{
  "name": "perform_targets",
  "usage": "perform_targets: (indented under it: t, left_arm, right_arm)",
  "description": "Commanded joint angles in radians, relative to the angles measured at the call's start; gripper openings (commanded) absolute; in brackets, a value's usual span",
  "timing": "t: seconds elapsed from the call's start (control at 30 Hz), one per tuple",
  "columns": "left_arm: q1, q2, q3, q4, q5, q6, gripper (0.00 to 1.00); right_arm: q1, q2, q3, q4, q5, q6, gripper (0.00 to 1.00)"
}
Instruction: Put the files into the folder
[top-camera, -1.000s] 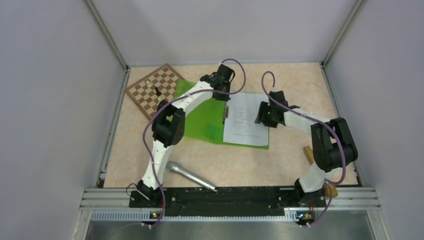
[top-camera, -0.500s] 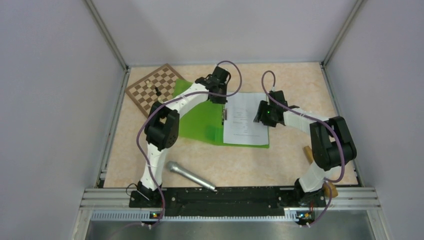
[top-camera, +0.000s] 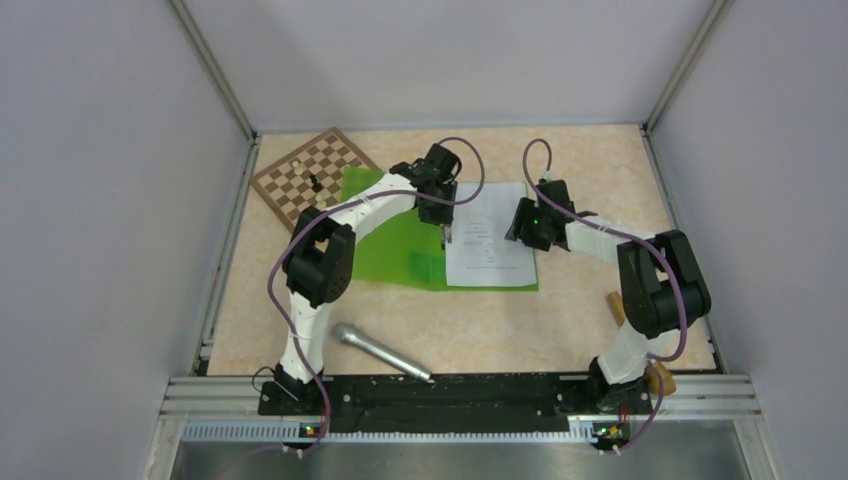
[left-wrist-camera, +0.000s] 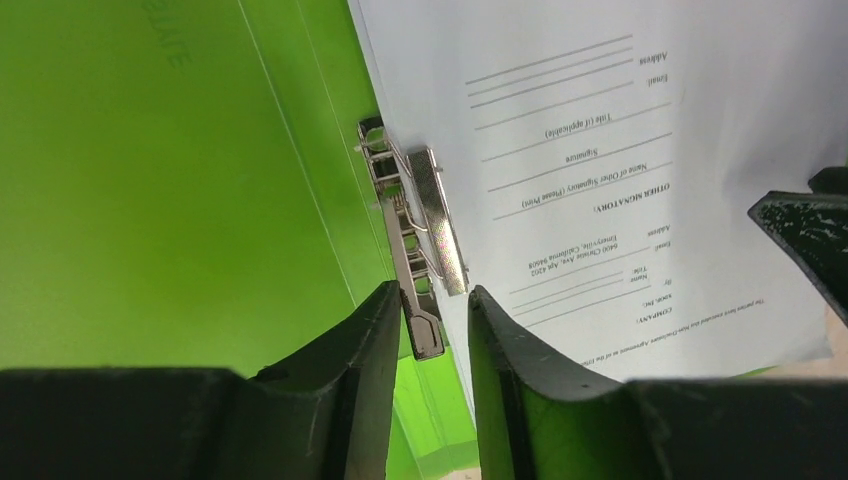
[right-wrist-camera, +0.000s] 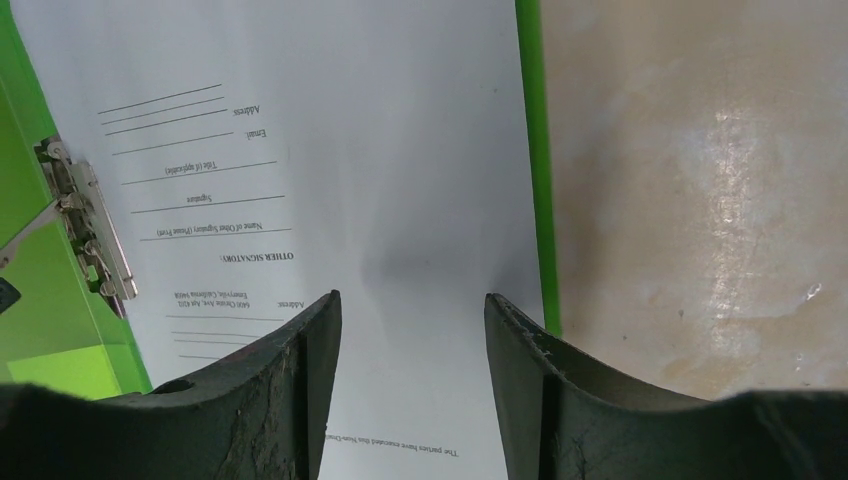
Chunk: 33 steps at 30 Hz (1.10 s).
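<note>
The folder (top-camera: 400, 250) is laid open on the bench (top-camera: 600, 170), and the files (top-camera: 490, 240) are spread on its right inner cover, their left edge apparently caught under the metal clip (left-wrist-camera: 435, 215). The left claw (left-wrist-camera: 430, 298) is parted narrowly about the clip's lever. The right claw (right-wrist-camera: 412, 305) is held open and empty over the sheets. Only the pressing down of the lever and the closing of the cover are judged to be left.

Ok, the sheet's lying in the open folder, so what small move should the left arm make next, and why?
Probably push the metal clip's lever down toward the front with the left gripper. Its jaws stand apart around the clip's lever, and the files lie on the right half of the folder with their edge at the clip. The open right gripper is over the sheet.
</note>
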Motion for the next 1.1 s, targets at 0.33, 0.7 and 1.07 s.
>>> perform_targets:
  t: [0.33,0.7,1.07]
  left_arm:
    - [-0.021,-0.142,-0.077,-0.035,0.048,-0.009,0.37]
    - [-0.021,-0.275,-0.071,-0.124,-0.058,0.018,0.71]
    - [0.161,-0.462,-0.161,-0.206,-0.08,-0.002,0.73]
  right_arm:
    - [-0.003,0.053,0.001,-0.025,-0.018,0.006,0.55]
    - [-0.003,-0.013,0.021,-0.065,-0.015,-0.006,0.7]
    - [-0.003,-0.097,0.069,-0.086,-0.013,-0.027,0.74]
